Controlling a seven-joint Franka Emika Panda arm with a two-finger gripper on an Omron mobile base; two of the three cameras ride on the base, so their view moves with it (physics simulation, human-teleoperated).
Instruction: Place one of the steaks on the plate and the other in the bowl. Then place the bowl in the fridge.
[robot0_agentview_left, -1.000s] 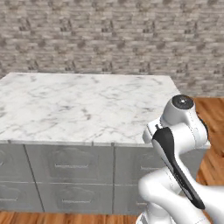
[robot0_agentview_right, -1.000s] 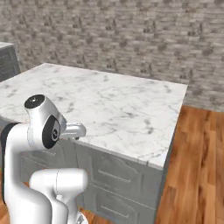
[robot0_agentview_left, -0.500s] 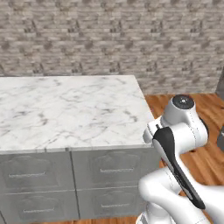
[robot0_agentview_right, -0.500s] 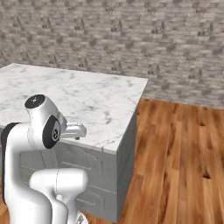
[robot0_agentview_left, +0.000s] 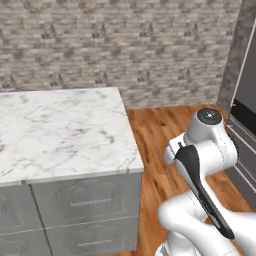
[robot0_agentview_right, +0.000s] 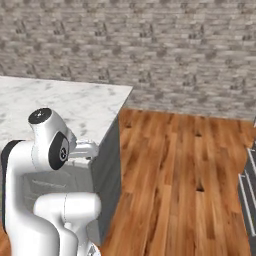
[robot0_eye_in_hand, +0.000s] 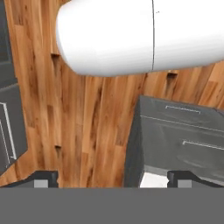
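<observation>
My two-finger gripper (robot0_eye_in_hand: 112, 178) is spread wide, holding nothing, over the wooden plank floor (robot0_eye_in_hand: 87, 122). A white marble-topped grey island (robot0_agentview_left: 60, 135) sits at nine o'clock, the tall grey brushed-metal fridge (robot0_agentview_left: 245, 100) at three.

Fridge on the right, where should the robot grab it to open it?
Probably its long thin handle. It stands upright, so the open gripper should come straight at the front, one finger on each side of the bar. The picture's edge cuts off most of the fridge.
</observation>
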